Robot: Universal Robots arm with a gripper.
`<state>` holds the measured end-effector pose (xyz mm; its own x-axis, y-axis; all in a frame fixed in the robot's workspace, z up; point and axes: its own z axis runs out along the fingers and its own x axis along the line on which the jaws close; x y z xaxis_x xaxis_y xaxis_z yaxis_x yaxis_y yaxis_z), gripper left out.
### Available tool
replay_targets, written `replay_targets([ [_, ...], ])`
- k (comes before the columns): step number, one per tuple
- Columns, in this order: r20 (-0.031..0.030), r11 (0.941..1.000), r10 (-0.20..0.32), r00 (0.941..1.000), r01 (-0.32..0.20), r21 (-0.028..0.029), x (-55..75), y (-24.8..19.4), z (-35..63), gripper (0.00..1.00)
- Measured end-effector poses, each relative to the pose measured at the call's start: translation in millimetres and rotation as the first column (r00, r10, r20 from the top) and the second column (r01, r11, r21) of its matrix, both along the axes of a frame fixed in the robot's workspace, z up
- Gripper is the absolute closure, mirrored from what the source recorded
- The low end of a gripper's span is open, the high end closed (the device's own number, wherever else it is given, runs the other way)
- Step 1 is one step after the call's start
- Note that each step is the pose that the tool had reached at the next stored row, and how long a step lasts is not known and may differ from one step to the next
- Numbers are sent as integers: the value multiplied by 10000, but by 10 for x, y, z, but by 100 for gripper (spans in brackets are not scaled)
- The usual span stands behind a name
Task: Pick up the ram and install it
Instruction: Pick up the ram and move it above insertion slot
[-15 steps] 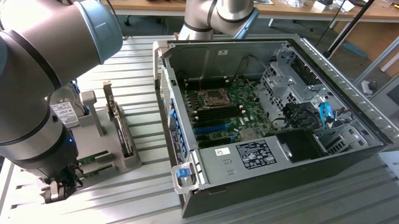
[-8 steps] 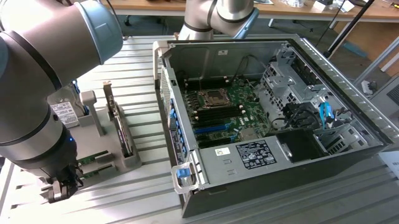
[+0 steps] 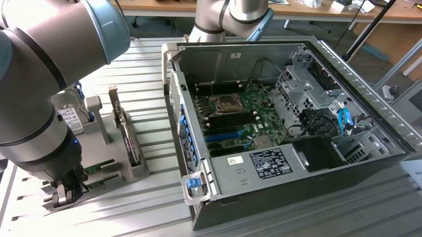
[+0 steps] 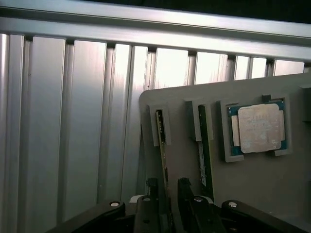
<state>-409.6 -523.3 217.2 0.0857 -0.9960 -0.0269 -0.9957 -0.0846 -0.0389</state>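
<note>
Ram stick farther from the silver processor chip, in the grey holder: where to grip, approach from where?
Pinch the thin green ram stick across its two flat faces near mid-length, coming down from above. It stands on edge in a narrow slot of the grey holder, so likely only its upper edge is free. The open gripper straddles it.

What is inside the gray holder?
The gray holder has one ram stick and a second ram stick on edge in slots, and a square processor in a recess. The tool covers part of the first stick.

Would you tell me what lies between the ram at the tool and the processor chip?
The other ram stick, as the wrist view shows.
</note>
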Motion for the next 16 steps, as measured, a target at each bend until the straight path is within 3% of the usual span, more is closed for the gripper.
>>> replay_targets([
  [12, 0, 10000, 28, 10000, -28, -2, -1, 1, -97, 70],
  [16, 0, 9978, 661, 9978, -661, -1, -1, 1, -107, 70],
])
